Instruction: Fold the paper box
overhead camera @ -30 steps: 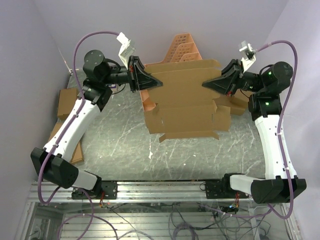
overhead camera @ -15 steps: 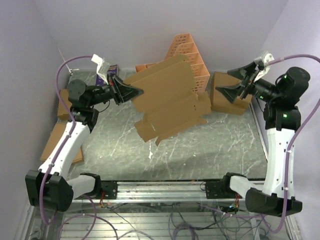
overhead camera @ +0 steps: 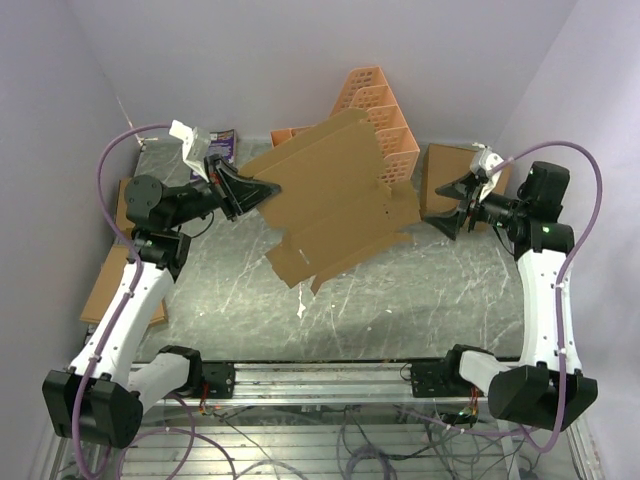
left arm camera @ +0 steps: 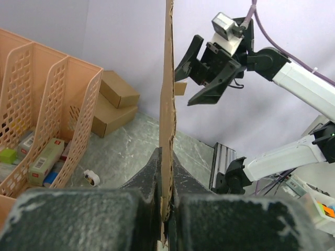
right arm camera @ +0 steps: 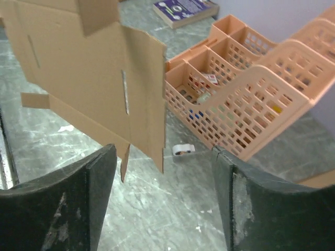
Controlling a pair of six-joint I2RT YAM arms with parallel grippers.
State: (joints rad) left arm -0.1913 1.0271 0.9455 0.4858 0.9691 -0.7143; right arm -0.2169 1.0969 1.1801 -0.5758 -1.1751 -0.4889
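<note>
Hanging tilted above the marbled surface [overhead camera: 420,300], the flat paper box [overhead camera: 335,205] is held by one edge alone. Behind it stands the orange file rack [overhead camera: 385,115]. Left claw [overhead camera: 270,187]: clamped on the sheet's left edge. Right claw [overhead camera: 443,207]: jaws apart, near the sheet's right edge, not touching it.

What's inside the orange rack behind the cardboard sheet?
Small packets and boxes lie in the orange rack, visible through its lattice; their labels are unreadable. From above, the paper box covers part of it.
</note>
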